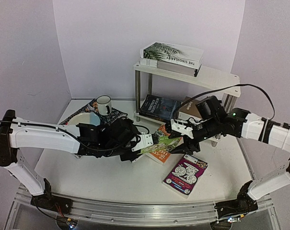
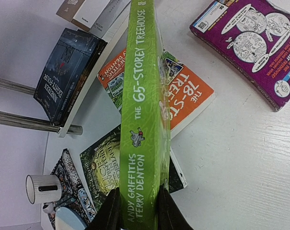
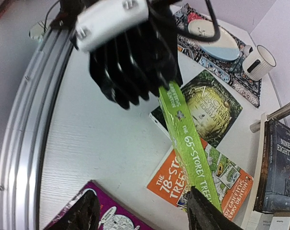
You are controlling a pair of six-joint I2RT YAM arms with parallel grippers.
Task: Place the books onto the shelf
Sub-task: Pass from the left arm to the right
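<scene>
Left fingers (image 2: 109, 214) pinching lime book (image 2: 142, 120) by one end, book on edge above orange book (image 2: 195, 96) lying on surface (image 2: 240, 158), right fingers (image 3: 87, 213) spread, one just beside lime book's far end, shelf (image 1: 216, 76) near, books (image 1: 172, 53) on both boards.

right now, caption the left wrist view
The left claw holds the lime green book on edge above the orange book.

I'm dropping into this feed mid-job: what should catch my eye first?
The lime book first: it is held on edge above the middle of the table, clamped at one end by the left gripper, with the right gripper open at its other end. Under it lie an orange book and a dark green book; a magenta book lies alone nearer the front.
</scene>
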